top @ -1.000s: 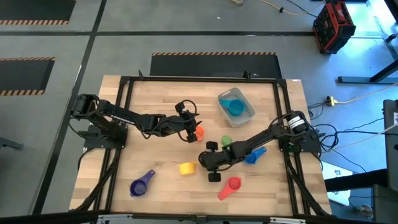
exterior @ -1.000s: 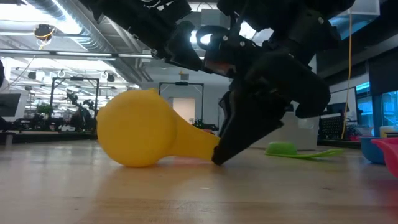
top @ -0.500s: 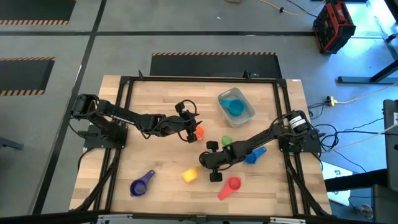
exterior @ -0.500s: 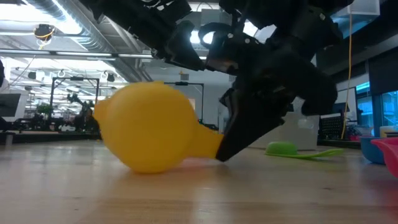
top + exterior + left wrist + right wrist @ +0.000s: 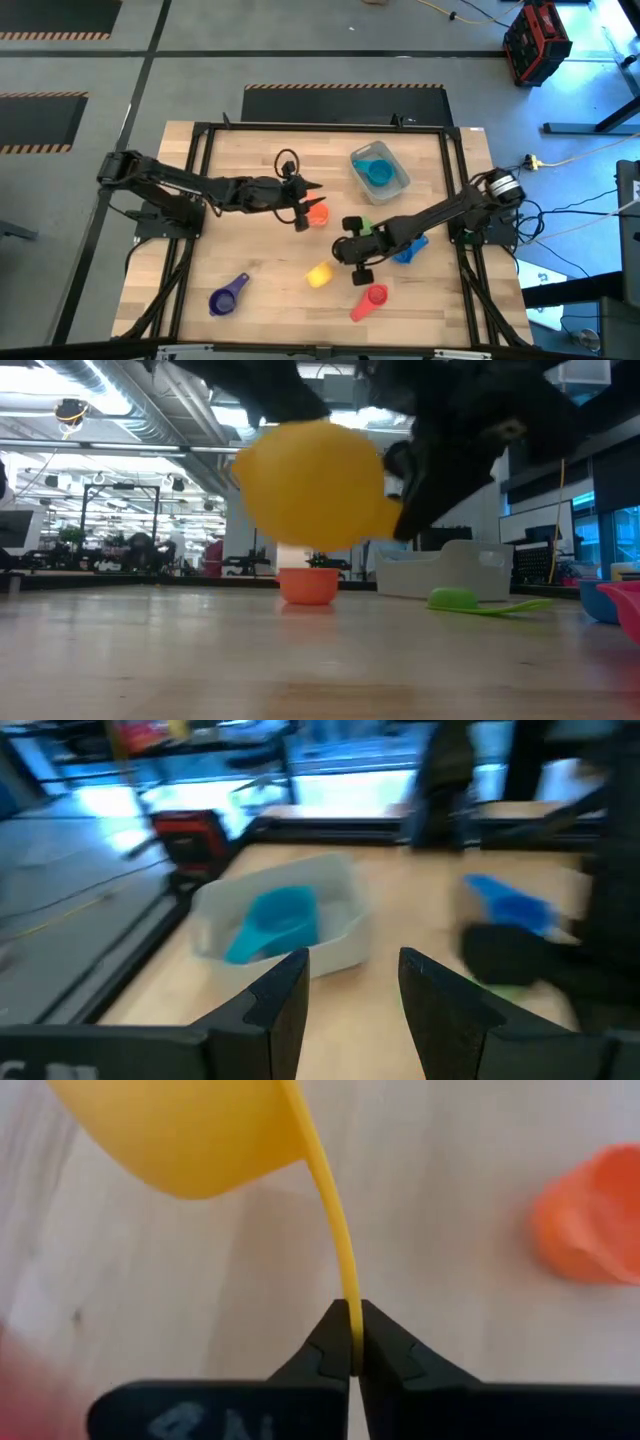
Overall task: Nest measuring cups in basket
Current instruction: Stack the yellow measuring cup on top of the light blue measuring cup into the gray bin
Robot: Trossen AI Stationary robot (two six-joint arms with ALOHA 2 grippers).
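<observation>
My right gripper (image 5: 350, 1360) has lifted the yellow measuring cup (image 5: 315, 485) off the desk (image 5: 300, 660), fingers pinching its handle; basket (image 5: 385, 170) next. Left gripper (image 5: 345, 995) rises, fingers apart.

Right gripper (image 5: 338, 262) grips yellow plastic measuring cup (image 5: 319, 275) above wooden surface (image 5: 250, 260); light blue plastic cup (image 5: 378, 173) lies inside translucent rectangular basket (image 5: 399, 184).

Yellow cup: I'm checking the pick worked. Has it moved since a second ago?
Yes. The yellow cup has lifted off the table; it now hangs above the orange cup behind.
</observation>
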